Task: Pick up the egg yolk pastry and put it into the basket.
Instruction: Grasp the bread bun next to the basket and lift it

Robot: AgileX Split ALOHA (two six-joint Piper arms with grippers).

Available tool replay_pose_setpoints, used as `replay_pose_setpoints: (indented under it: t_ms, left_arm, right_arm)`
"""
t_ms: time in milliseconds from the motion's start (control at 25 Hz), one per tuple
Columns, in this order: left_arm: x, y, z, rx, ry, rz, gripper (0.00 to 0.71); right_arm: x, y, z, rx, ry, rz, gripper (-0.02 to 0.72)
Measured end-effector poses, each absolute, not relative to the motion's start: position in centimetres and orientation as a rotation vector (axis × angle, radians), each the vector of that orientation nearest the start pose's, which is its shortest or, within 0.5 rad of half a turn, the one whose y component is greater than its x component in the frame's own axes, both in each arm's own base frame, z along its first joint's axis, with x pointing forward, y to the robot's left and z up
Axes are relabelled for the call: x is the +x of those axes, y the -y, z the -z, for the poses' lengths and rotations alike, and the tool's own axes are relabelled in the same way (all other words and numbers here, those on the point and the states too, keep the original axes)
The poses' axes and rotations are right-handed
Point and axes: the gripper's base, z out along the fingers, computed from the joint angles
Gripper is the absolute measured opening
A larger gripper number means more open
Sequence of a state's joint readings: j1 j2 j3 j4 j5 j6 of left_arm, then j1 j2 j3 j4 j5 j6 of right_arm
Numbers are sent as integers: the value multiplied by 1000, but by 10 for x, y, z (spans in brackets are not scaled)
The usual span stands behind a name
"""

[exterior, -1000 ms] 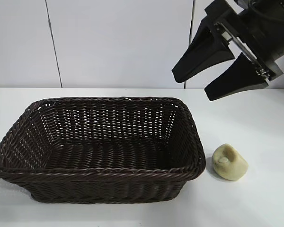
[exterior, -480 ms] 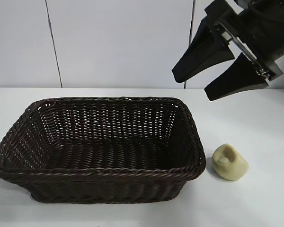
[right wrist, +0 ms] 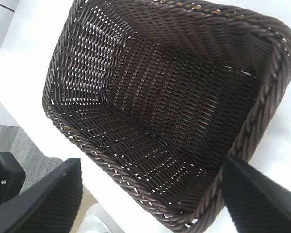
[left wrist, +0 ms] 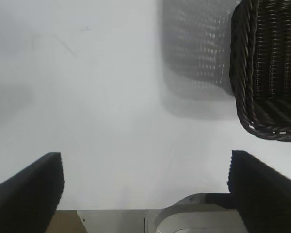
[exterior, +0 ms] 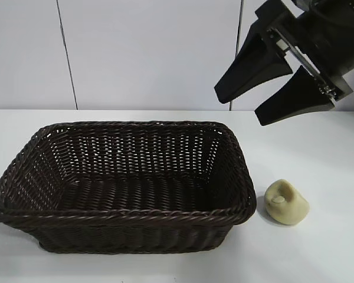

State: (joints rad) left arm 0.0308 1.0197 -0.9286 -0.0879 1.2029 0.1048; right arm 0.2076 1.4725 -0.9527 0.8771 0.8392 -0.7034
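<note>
**Basket bare inside, pastry on the table beside it, both grippers spread and holding nothing**

You have the white table under everything; on it the basket fills the left and middle of the exterior view, dark brown wicker with sloping sides and a braided rim, sitting flat; its woven floor shows bare in the right wrist view, where the basket takes up almost the whole picture.

Your right gripper hangs high at the upper right of the exterior view, above the table and past the basket's right end; its two black fingers stand spread apart, angled down toward the basket, with nothing between them.

Your left gripper shows only in its own wrist view, fingers wide apart over bare table; a corner of the basket lies off to one side, clear of it; it grips nothing.

The egg yolk pastry rests on the table just beside the basket's right end, near its front corner, not touching the wicker; a pale dome with a small whitish spot in a dent on top; it lies below the right gripper and well apart from it.
</note>
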Motion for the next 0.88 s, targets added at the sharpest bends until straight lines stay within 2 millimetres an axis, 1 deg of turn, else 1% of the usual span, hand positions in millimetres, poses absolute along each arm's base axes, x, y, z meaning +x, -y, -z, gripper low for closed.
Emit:
replay_pose_setpoints:
  t_ms: [160,280,440,560,640,720,880]
  left_arm:
    - [126,4,-315,81,-2688,78,664]
    - [100,4,-305,80,-2633,74,664]
    - [71,5,-287,80,-2562,67,664]
    - [55,6,-270,80,-2540,65,664]
    - [48,6,-263,80,-2514,63,664]
    - [43,6,-262,79,-2473,59,664]
    - [39,6,-263,79,-2426,54,664]
  right_arm:
    - [268,-110,-258,-510,-2511,-860,567]
    - [268,-110,-258,-510,-2511,-860,567]
    - [268,-110,-258,-510,-2511,-860,567]
    - [268,-110,-258,-510,-2511,-860,567]
    - [268,-110,-258,-510,-2511,-860,567]
    - [268,-110,-258,-510,-2511,-860,567]
    - [268,-110,-258,-510,-2511,-860,567]
